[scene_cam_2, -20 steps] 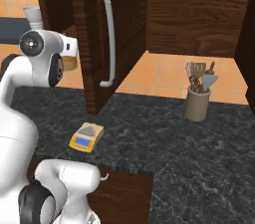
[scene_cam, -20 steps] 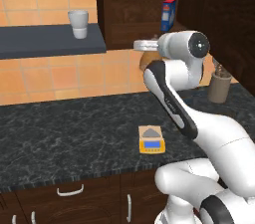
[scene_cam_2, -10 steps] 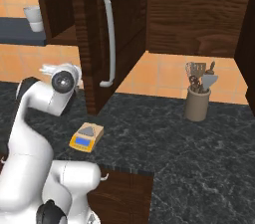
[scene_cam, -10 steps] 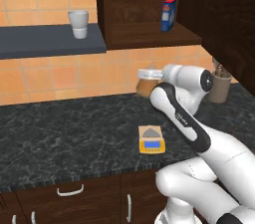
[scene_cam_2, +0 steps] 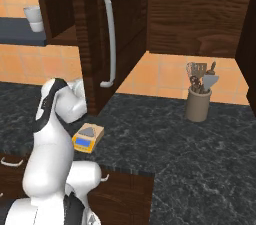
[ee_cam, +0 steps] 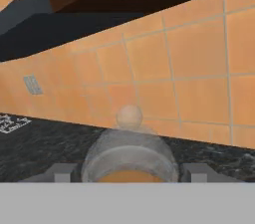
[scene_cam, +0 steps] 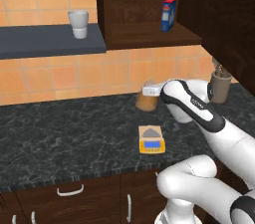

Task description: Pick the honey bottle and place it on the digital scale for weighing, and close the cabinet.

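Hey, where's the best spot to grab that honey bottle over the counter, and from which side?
Grip the honey bottle across its rounded amber body, just below the pale cap, probably from the front. It is held near the tiled wall, so that side is blocked. The gripper already holds it, a finger on each side.
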{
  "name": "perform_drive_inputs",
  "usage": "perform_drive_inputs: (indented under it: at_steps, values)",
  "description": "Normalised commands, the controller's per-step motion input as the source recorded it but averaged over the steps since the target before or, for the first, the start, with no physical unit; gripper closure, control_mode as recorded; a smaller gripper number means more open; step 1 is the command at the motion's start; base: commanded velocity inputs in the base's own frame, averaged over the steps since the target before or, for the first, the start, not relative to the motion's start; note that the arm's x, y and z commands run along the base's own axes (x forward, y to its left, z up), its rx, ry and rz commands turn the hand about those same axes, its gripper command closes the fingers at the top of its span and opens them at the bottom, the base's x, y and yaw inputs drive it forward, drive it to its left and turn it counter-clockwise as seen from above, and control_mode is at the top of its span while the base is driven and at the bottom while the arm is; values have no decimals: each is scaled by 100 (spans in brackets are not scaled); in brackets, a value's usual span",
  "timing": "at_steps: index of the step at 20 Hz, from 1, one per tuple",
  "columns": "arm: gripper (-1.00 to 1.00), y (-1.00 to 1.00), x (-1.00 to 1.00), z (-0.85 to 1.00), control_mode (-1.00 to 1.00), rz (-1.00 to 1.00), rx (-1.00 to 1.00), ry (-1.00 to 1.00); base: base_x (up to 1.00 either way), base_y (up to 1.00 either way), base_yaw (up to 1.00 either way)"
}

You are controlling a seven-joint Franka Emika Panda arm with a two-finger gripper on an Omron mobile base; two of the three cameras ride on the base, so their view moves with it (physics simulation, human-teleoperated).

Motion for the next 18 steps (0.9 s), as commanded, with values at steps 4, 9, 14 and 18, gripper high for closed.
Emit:
perform_drive_inputs:
  at_steps: [4, 9, 14, 18]
  values:
    - [100, -18, 4, -46, -100, 24, -2, -10, 0, 0, 0]
    - [100, 9, -1, -36, -100, 9, -14, 1, 0, 0, 0]
    - [100, 2, 0, -18, -100, 0, -14, 2, 0, 0, 0]
    - [100, -5, -8, -15, -100, 0, -3, -3, 0, 0, 0]
